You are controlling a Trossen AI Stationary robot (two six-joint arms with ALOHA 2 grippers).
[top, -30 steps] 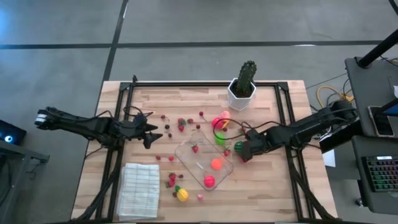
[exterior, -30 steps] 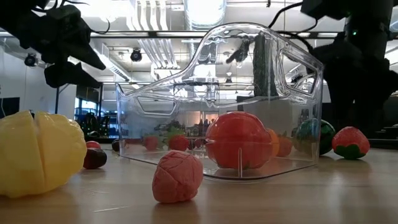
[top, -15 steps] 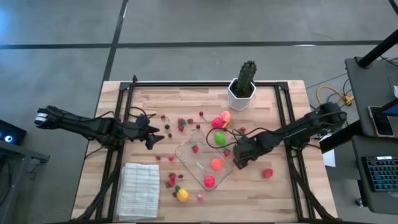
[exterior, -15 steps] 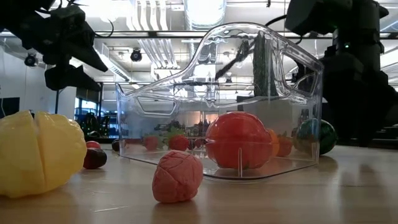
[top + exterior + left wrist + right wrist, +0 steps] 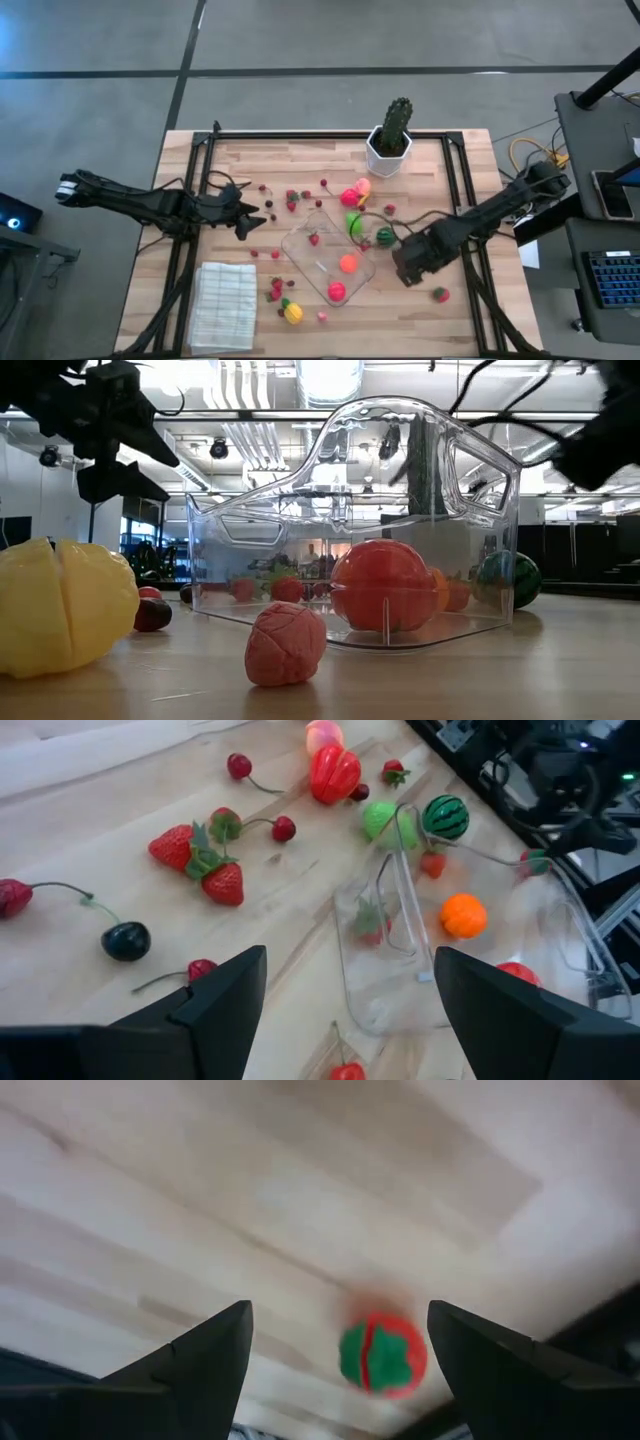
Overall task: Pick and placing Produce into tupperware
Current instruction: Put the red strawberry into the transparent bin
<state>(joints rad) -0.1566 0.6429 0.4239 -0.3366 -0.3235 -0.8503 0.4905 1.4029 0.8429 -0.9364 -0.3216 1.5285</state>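
The right gripper (image 5: 408, 272) had swung from beside the tupperware (image 5: 327, 262) toward the table's near right edge, chasing a strawberry (image 5: 439, 294) that had rolled away; its fingers stood wide, empty. The left gripper (image 5: 248, 218) hovered, spread, by the left edge.
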